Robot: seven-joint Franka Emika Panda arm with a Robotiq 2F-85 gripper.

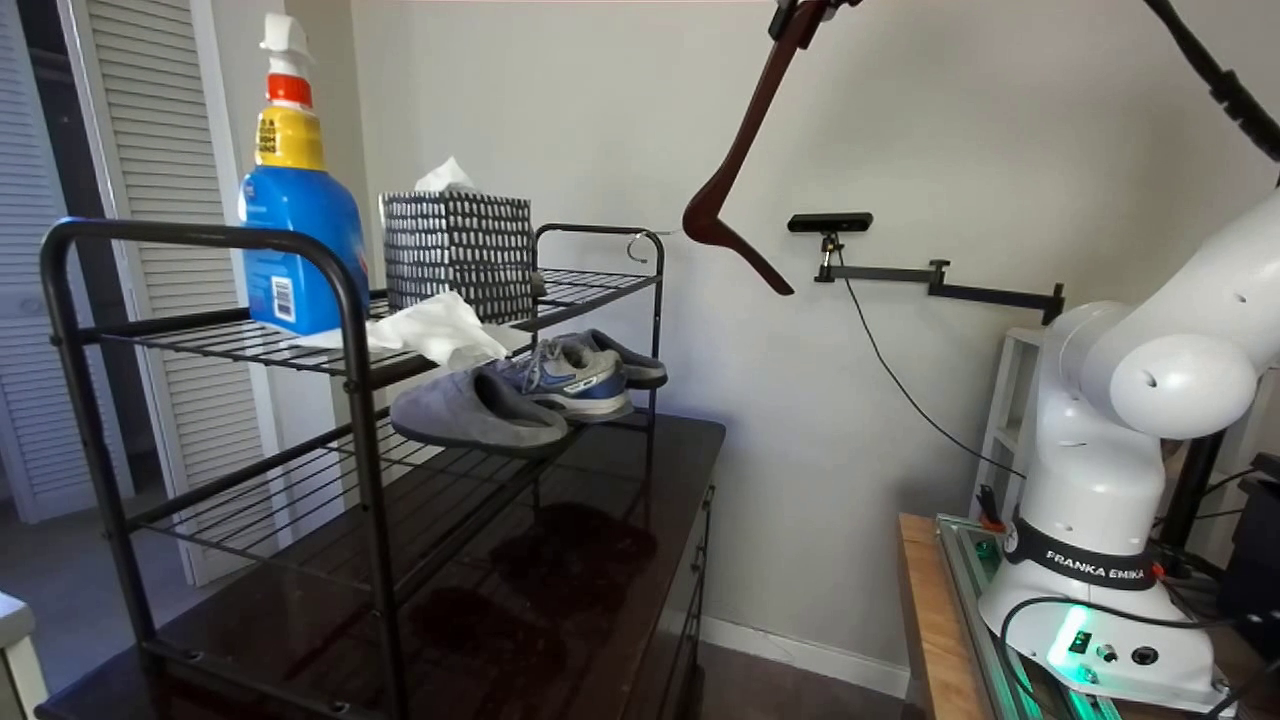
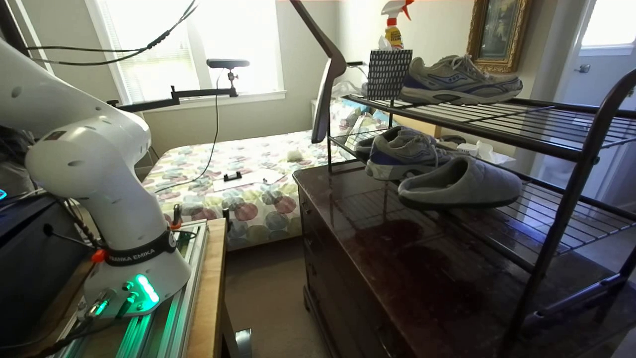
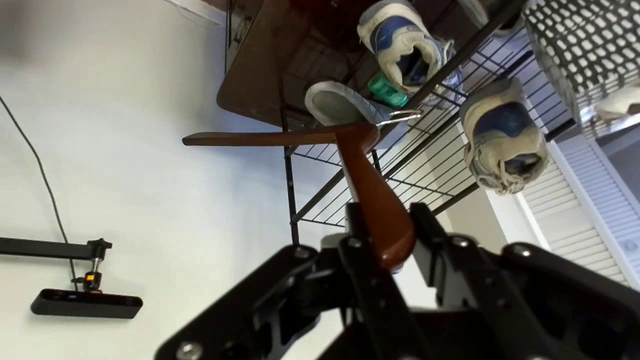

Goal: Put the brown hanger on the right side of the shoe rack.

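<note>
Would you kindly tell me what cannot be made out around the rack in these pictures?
Brown hanger: upper end, cut off by the top edge in an exterior view.
Fingers: mostly cropped by the top edge in an exterior view.
Hook: in an exterior view, too small to tell whether it touches the shoe rack.
Spray bottle: lower part hidden by the tissue box in an exterior view.

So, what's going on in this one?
A robot arm is holding the hanger by one end in its gripper, up in the air beside the rack. The hook looks close to the rack, but I can't tell whether they touch. Shoes, a tissue box and a spray bottle sit on the rack.
</note>
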